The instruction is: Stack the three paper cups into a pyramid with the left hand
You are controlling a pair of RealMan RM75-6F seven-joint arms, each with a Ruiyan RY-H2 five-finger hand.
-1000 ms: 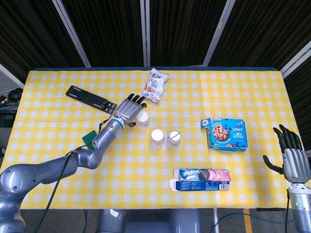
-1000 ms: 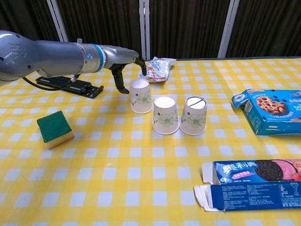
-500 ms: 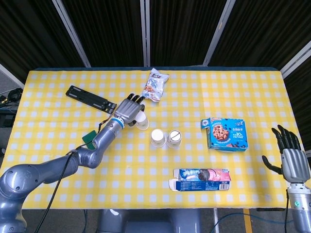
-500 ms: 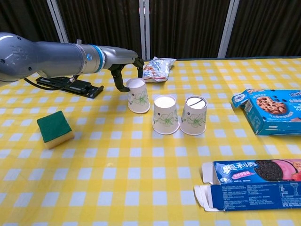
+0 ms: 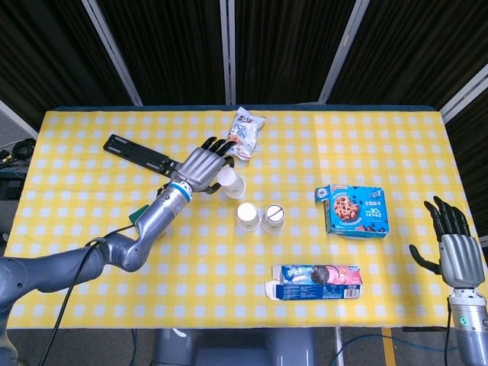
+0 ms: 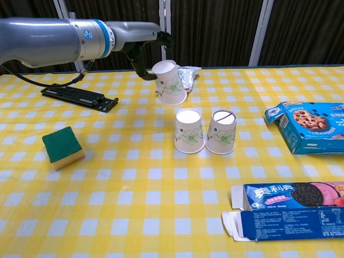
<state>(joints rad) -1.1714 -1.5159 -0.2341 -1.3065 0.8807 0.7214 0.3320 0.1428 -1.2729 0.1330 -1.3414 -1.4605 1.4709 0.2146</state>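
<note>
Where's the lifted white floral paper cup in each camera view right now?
Head view: the lifted white floral paper cup sits upper centre, at the left hand, up-left of the two paper cups standing on the table.
Chest view: the cup hangs tilted, upper centre, held off the table.
Shared landmark: the silver snack bag just beyond it.

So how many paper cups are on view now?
3. Two cups stand upside down, side by side on the table; the third cup is tilted, lifted by the left hand.
</note>
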